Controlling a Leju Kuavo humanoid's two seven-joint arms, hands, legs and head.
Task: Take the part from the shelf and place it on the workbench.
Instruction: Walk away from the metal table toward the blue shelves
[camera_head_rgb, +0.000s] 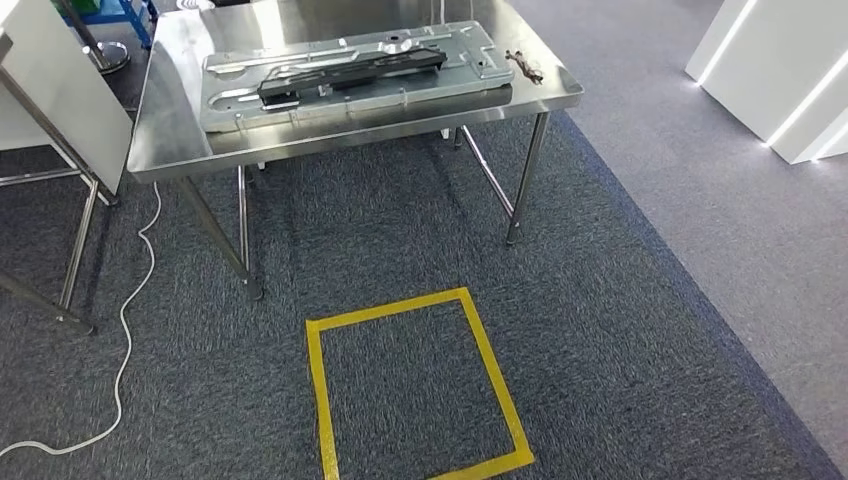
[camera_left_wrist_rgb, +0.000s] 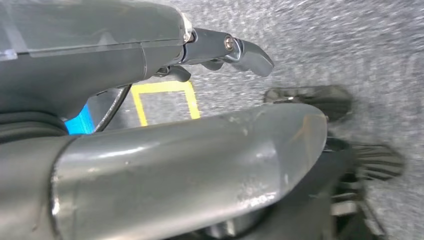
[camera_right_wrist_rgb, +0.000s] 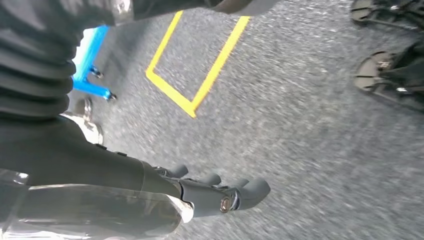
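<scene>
On the steel workbench (camera_head_rgb: 170, 130) ahead lies a large grey sheet-metal plate (camera_head_rgb: 450, 62), and a long black part (camera_head_rgb: 350, 72) rests on top of it. Both arms hang down over the carpet. My left hand (camera_left_wrist_rgb: 100, 60) holds nothing; its dark fingers (camera_left_wrist_rgb: 240, 50) reach out straight, apart from the thick grey thumb (camera_left_wrist_rgb: 200, 160). Nothing is in my right hand (camera_right_wrist_rgb: 150, 195) either, and its fingers (camera_right_wrist_rgb: 235, 195) are stretched out side by side above the floor.
A yellow tape square (camera_head_rgb: 415, 385) marks the grey carpet in front of the workbench. A white cable (camera_head_rgb: 125, 340) trails along the floor at the left, beside a second metal frame (camera_head_rgb: 70, 170). White lit panels (camera_head_rgb: 770, 70) stand at the right. A small brown object (camera_head_rgb: 523, 65) lies near the bench's right end.
</scene>
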